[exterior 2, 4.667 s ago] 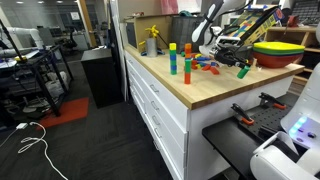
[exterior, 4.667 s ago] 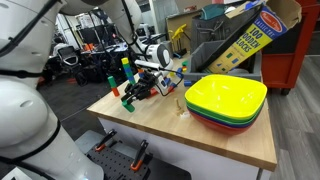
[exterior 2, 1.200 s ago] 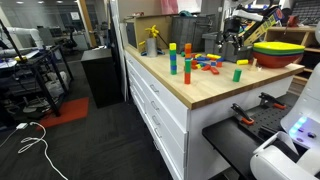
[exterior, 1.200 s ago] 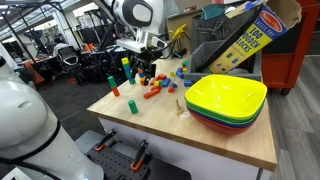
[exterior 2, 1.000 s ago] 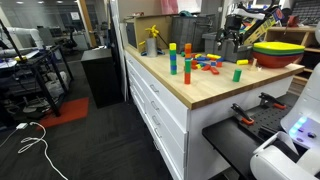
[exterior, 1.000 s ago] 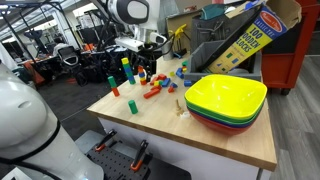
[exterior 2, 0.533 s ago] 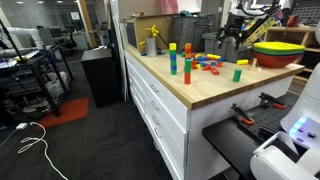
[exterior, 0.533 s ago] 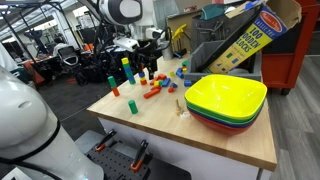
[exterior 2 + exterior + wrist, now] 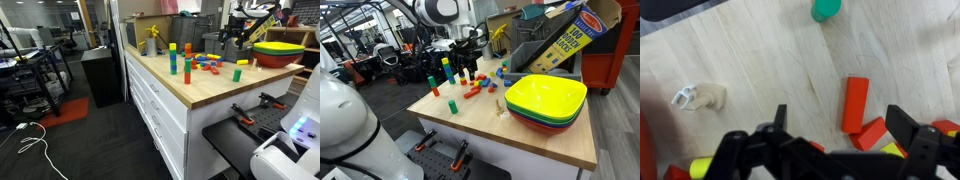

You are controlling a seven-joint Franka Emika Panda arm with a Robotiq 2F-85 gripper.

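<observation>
Some seconds back the arm lay low over the tabletop point(image 9: 550, 140) with the gripper point(image 9: 468, 68) down among the blocks, close to the green cylinder point(image 9: 451, 104). Now the arm stands upright and the gripper hangs above the scattered pieces, touching none of them. Over the last few seconds it has lifted, moved sideways and opened its jaws. The cylinder stands upright on its own, well apart from the gripper in both exterior views point(image 9: 237, 74).

In the wrist view the gripper point(image 9: 840, 115) has its jaws spread wide with nothing between them. A red block point(image 9: 855, 104) lies flat on the wood just below that gap, the green cylinder point(image 9: 825, 9) sits at the top edge, and a small pale wooden piece point(image 9: 708, 97) lies off to one side.

The stacked bowls point(image 9: 545, 100), yellow on top, rest near the tabletop's far corner. Behind them a tilted box point(image 9: 570, 35) shows dark lettering: "100" and "BLOCKS" can be read, while the red oval logo is too small to make out
</observation>
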